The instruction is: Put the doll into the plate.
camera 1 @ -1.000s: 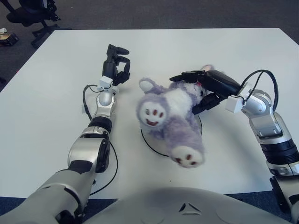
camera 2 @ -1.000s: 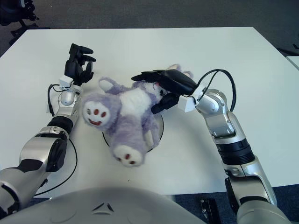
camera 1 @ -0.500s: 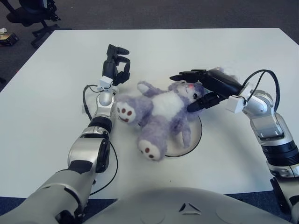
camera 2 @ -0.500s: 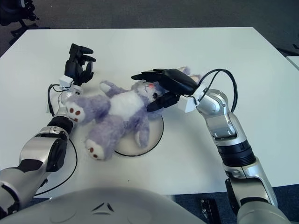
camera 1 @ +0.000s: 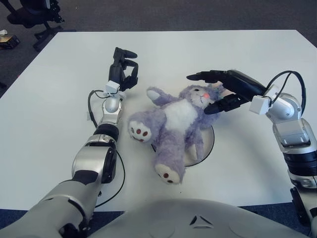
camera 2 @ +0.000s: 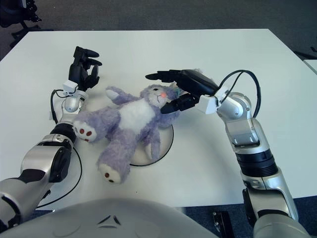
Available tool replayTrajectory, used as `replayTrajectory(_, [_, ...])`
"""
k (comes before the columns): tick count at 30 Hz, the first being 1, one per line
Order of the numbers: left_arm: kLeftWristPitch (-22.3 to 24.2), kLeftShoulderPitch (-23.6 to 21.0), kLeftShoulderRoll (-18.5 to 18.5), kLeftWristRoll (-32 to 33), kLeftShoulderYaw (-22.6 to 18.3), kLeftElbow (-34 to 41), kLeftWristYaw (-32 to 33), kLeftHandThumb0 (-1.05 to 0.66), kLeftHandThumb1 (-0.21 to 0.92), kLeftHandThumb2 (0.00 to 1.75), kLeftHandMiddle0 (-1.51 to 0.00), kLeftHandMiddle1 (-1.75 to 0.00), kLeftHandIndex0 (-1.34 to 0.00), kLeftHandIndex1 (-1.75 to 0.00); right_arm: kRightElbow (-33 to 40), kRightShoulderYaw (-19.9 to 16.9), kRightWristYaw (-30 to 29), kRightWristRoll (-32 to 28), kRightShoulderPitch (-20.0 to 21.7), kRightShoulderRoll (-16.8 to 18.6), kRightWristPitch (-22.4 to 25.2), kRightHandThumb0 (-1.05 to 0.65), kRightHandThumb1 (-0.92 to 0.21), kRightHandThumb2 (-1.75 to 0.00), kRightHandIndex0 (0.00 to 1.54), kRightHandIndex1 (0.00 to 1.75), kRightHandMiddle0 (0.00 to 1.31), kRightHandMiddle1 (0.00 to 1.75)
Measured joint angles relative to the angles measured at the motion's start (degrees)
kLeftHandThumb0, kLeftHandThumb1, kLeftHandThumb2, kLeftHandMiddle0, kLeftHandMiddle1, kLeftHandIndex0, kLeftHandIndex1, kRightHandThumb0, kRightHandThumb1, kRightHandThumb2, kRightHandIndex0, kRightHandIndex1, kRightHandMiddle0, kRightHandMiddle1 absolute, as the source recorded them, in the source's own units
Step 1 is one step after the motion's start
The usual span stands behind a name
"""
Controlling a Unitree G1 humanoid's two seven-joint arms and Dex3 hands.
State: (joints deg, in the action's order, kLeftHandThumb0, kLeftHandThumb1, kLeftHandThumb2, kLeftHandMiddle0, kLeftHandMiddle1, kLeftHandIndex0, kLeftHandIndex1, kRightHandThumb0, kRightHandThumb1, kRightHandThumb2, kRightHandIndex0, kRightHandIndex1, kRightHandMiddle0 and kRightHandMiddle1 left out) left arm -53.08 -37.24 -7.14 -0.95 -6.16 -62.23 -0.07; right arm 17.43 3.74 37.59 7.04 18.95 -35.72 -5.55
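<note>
One doll (camera 1: pixel 176 119), one plate (camera 1: pixel 207 144), two hands, one counter (camera 1: pixel 59 89).

The doll is a plush animal in shaggy lilac fur with a white belly patch, a small pink nose and two round foot pads with dark red toe marks. It is belly up, sprawled diagonally, with its head toward 1 o'clock and its legs toward 7 o'clock. Its torso and one arm cover most of the plate; the head reaches past the rim at the 1 o'clock side and both legs hang in the air above the counter toward 7 and 8 o'clock.

The plate is a flat white disc with a thin dark edge; only an arc of it shows, at 4 o'clock of the doll's body.

The right hand (camera 2: pixel 181 89) is black and hard-shelled on a silver arm with a looping black cable. It sits at 2 o'clock of the doll, right by the head. Its fingers (camera 2: pixel 158 76) are stretched out and spread, one group above the head and one (camera 2: pixel 173 105) beside the cheek. Whether they brush the fur or have hold of the head I cannot tell.

The left hand (camera 1: pixel 123 69) shows at 10 o'clock of the doll, apart from it, upright, its black fingers loosely curled around nothing.

The counter is smooth, matte white and rectangular.
</note>
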Motion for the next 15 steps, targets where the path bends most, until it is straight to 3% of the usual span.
replayTrajectory(5, [0.0,-0.07,0.01,0.0,0.0,-0.09,0.0,0.0,0.92,0.51,-0.17,-1.7,-0.17,-1.68,1.79,-0.2,1.39,-1.79,0.56,-0.79,3.97,-0.06,-0.89,-0.05,0.36,0.0,0.47,0.01])
replayTrajectory(15, [0.0,-0.1,0.01,0.0,0.0,-0.21,0.0,0.0,0.92,0.5,-0.17,-1.7,-0.17,-1.67,2.4,-2.44,3.13,-4.77,3.93,-1.77,14.95,-0.25,-0.88,-0.03,0.41,0.01,0.49,0.02])
